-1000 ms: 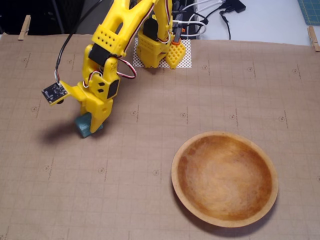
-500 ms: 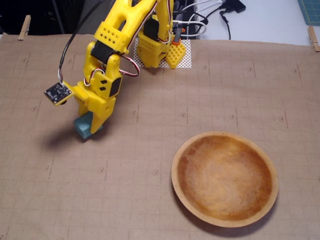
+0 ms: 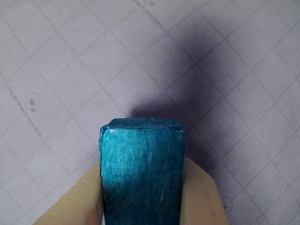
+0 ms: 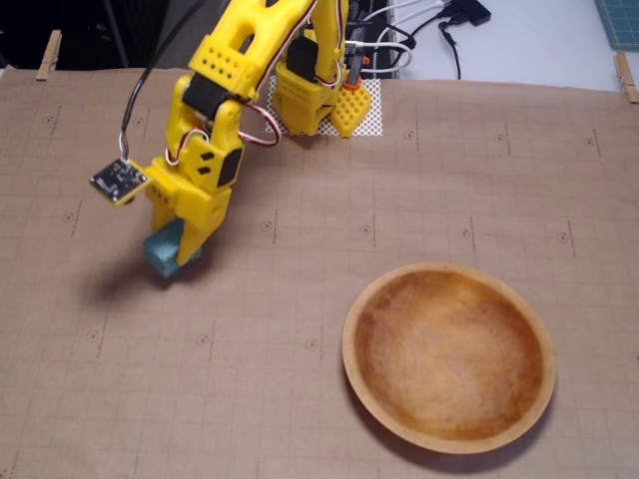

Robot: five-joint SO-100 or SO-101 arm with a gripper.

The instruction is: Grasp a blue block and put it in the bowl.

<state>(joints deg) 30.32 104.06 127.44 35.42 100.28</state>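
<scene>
A brown gridded mat covers the bench [image 4: 419, 180]. At four o'clock sits the empty bowl [image 4: 448, 439]. At nine o'clock the jaws [image 4: 172, 261] clamp the blue block [image 3: 142, 171], now lifted slightly since a second ago.

Bare gridded mat [image 4: 300, 299] lies open between the arm [image 4: 215, 120] and bowl [image 4: 449, 356].

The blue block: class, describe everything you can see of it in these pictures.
The blue block is small, teal-blue and rectangular, with a creased, slightly shiny, wrapped-looking surface and rounded edges. It sits clamped between the yellow fingers of the end effector, one pressing each side, above the gridded brown mat, left of the bowl in the fixed view.
</scene>
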